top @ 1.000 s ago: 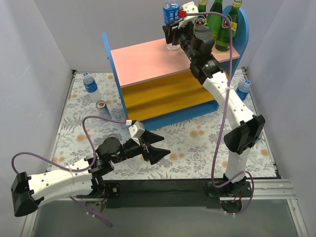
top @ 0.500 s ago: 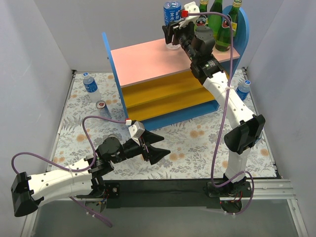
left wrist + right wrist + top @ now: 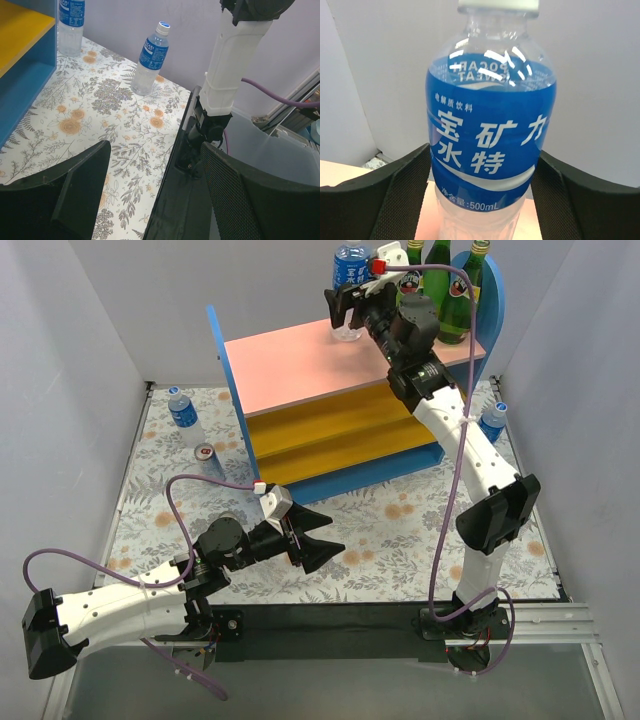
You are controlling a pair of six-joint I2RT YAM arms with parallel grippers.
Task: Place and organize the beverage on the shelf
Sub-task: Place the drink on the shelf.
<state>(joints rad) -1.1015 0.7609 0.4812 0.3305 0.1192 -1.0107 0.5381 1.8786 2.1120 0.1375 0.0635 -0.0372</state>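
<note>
Clear plastic under a blue label: letting go of the bottle, upright at the back edge of the pink top board of the shelf. Spreading the jaws of the right gripper, which were pressed on that bottle a second ago and are now standing apart on either side of it, close alongside and no longer pinching. Judging this placement as good as done, probably calling next for a straight draw-back so as not to tip the bottle. Sharing the board with green bottles towards its right end.

Leaving more drinks waiting on the tabletop: a left bottle and a can beside the shelf, and a right bottle past its other side. Keeping the left gripper well above the tabletop, jaws spread and empty, unchanged over that second.

Looking through the right wrist camera: reading the label and seeing both pads flanking it, but nothing of the other drinks. Looking from above: getting the bottle's place on the board. Looking through the left wrist camera: finding a fourth bottle nearer the right arm, not made out from above, while missing the left bottle and the can.
</note>
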